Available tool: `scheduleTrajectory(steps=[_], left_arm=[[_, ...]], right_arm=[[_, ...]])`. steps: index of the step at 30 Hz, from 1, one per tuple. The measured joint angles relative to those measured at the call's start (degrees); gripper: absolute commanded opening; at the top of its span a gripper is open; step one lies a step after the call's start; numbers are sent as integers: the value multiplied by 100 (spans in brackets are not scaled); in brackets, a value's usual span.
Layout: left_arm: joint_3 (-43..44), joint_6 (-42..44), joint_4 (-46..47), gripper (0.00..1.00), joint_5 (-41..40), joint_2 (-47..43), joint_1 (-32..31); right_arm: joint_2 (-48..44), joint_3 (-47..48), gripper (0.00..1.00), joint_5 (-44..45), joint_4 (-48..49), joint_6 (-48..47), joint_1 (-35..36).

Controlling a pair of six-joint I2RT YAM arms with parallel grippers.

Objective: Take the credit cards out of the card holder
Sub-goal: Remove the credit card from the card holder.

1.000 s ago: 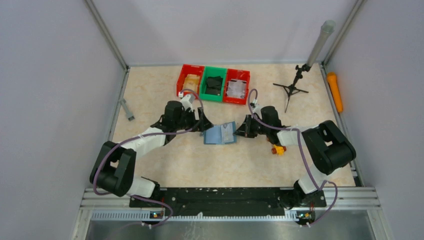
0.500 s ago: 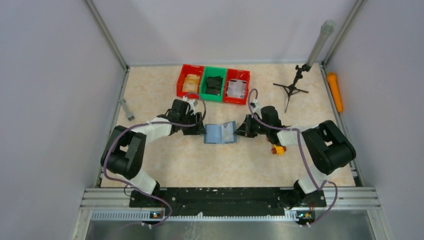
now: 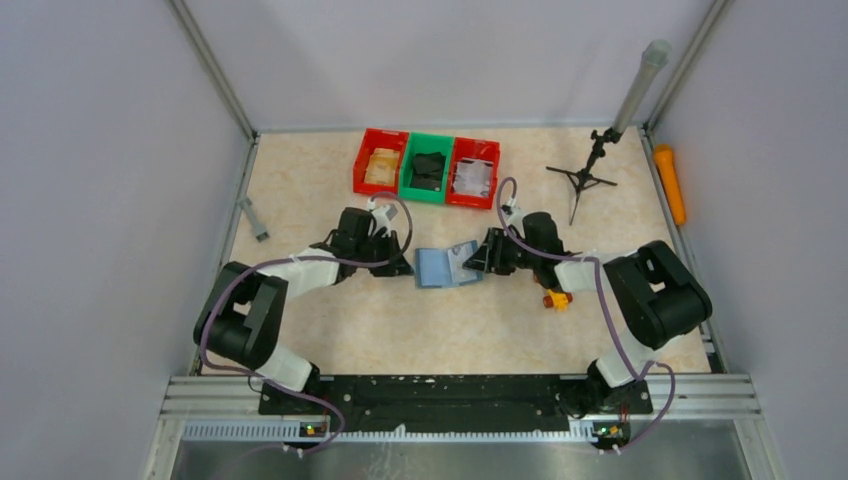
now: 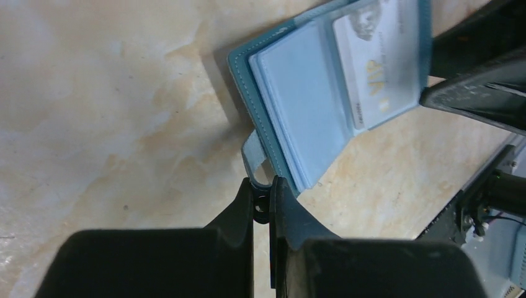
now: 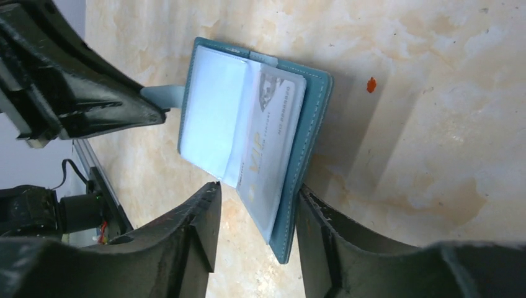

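**Top external.** The card holder (image 3: 445, 267) lies open at the middle of the bench (image 3: 420, 330). The left end effector (image 3: 406, 266) is at its 9 o'clock and the right end effector (image 3: 474, 262) at its 3 o'clock, nose to nose across it. With so little room between them, a push inward by either arm could knock the two together. The yellow-orange toy block (image 3: 556, 298), at 4 o'clock from the holder, sits just beside the right forearm, so a sweep of that arm could shove it.

**Left wrist.** The left end effector is closed on the narrow closure tab (image 4: 253, 155), which sticks out at about 7 o'clock from the holder. That is a thin purchase. If the other arm pulls hard, the tab could slip free, and the holder would then drag along rather than give up its card. A pale credit card (image 4: 372, 68) shows under a clear sleeve (image 4: 298, 112).

**Right wrist.** The right end effector's jaws stand apart and straddle the holder's 6 o'clock edge. Cover, sleeve and card lie between them, and nothing is clamped. Closing here would likely pinch all three layers at once, so the card would stay trapped in its slot and the whole holder would lift or twist. I cannot see a bare edge of the card, so a grip on the card alone looks doubtful.
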Motion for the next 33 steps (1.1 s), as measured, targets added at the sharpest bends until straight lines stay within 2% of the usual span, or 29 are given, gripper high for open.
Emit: scheduleTrajectory(steps=[3, 6, 8, 13, 22, 25, 28, 33], left_arm=[[-260, -94, 345, 0, 192, -372, 0], [-365, -192, 726, 0, 409, -601, 0], [-382, -232, 922, 0, 538, -643, 0], [-396, -343, 1180, 0, 789, -612, 0], [-275, -374, 981, 0, 852, -46, 0], [-205, -350, 793, 0, 739, -4, 0], [-149, -317, 662, 0, 586, -4, -2], [-142, -225, 433, 0, 278, -4, -2]], right_arm=[[0, 0, 56, 55, -26, -11, 0], [39, 0, 56, 74, -81, -11, 0], [76, 0, 53, 70, -83, -9, 0], [83, -2, 36, -24, 52, 68, 0], [249, -39, 24, -422, 588, 315, 0], [315, -39, 24, -417, 527, 334, 0], [304, -39, 34, -284, 402, 271, 0], [107, -39, 37, 94, 50, 131, 0]])
